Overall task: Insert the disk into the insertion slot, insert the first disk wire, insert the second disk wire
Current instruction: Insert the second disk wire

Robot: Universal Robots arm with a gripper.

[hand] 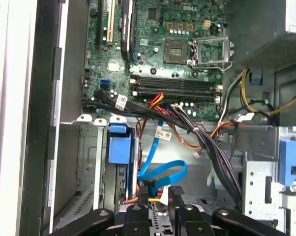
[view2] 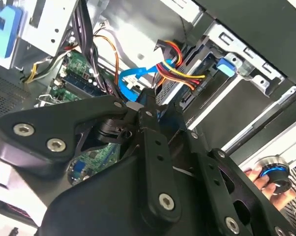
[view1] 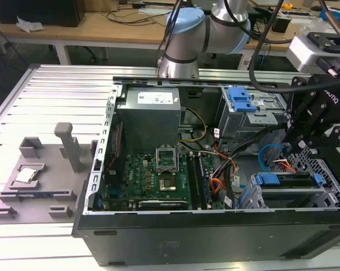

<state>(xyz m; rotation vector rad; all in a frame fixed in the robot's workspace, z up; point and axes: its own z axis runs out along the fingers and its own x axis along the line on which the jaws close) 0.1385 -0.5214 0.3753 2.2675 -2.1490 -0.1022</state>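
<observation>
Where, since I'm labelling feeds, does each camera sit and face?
Exterior view: off the arm, above the open computer case, looking down; arm and claw show.
First wrist view: on the wrist, facing past the claw toward the motherboard.
Second wrist view: on the wrist, behind the claw's links, facing the blue cable.
Both wrist views share the claw and blue cable.
</observation>
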